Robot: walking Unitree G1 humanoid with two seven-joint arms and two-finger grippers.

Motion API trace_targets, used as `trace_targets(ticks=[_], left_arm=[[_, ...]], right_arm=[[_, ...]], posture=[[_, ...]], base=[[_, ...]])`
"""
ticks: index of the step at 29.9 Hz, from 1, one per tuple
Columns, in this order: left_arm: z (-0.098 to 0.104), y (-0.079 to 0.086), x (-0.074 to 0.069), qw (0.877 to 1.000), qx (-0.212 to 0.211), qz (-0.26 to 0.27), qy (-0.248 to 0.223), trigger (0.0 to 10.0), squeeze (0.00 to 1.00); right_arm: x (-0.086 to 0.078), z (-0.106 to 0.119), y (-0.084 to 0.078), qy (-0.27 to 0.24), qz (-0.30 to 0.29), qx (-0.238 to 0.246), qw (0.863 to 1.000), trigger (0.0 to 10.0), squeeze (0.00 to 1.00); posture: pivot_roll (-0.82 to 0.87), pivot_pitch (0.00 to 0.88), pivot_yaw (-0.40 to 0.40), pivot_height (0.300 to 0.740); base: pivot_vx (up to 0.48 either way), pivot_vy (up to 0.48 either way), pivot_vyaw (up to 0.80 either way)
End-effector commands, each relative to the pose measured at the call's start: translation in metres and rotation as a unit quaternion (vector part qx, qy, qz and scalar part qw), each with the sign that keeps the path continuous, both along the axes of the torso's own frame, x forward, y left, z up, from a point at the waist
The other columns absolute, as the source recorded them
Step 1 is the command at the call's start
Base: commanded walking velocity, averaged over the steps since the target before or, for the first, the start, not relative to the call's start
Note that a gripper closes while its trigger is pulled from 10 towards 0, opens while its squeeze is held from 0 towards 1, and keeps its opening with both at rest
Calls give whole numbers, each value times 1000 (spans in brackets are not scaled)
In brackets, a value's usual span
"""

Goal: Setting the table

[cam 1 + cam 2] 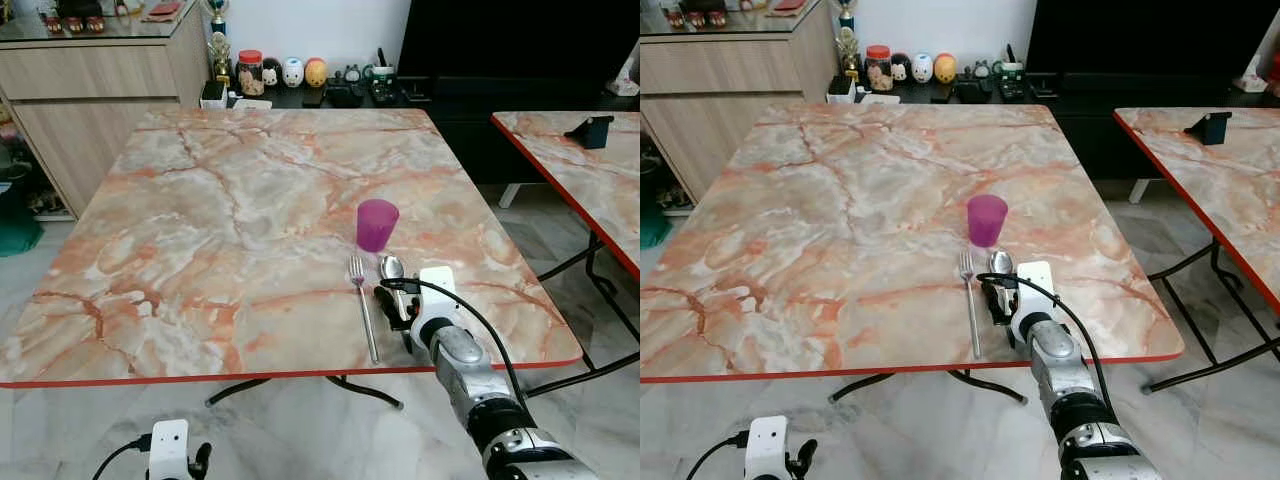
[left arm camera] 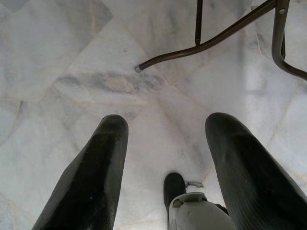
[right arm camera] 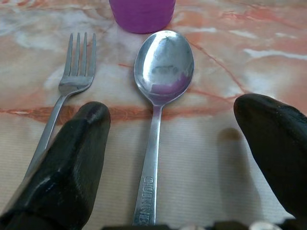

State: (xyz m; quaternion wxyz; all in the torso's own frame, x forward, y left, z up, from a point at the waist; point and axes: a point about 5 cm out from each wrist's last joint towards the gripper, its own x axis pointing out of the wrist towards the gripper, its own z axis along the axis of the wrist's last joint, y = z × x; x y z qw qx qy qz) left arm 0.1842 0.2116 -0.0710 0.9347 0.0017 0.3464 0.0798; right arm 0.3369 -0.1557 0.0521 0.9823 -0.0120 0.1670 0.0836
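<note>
Straddling the spoon [image 3: 160,96] on the marble table [image 1: 200,230], right gripper [image 3: 172,158] gapes wide, holding nothing

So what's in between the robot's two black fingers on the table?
The spoon lies on the table between the open right gripper's fingers, handle toward the wrist. The right wrist view shows it best.
</note>
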Motion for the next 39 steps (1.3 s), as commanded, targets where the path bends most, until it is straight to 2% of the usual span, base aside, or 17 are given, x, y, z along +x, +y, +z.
trace_targets(ticks=[1,3,4,5,6,39], left_arm=[[-3,1,-6,1000,0,8,11,10000,0],[-3,1,-6,1000,1,8,11,10000,0],[-3,1,-6,1000,1,7,12,10000,0],[-3,1,-6,1000,1,7,12,10000,0],[-3,1,-6,1000,0,8,12,10000,0],[-3,-1,-5,1000,-4,6,10,10000,0]], right_arm=[[2,2,3,-2,6,0,1000,10000,0],[2,1,4,5,9,-6,1000,10000,0],[1,-2,4,13,12,-11,1000,9569,0],[1,-2,4,13,12,-11,1000,9569,0],[0,-4,4,17,14,-13,1000,0,0],[-3,-9,3,29,12,-20,999,0,0]], posture=[[-75,6,-43,719],[-75,5,-42,719],[-75,5,-43,719],[-75,5,-43,719],[-74,6,-43,719],[-74,10,-42,719]], base=[[0,0,0],[0,0,0],[0,0,0],[0,0,0],[0,0,0],[0,0,0]])
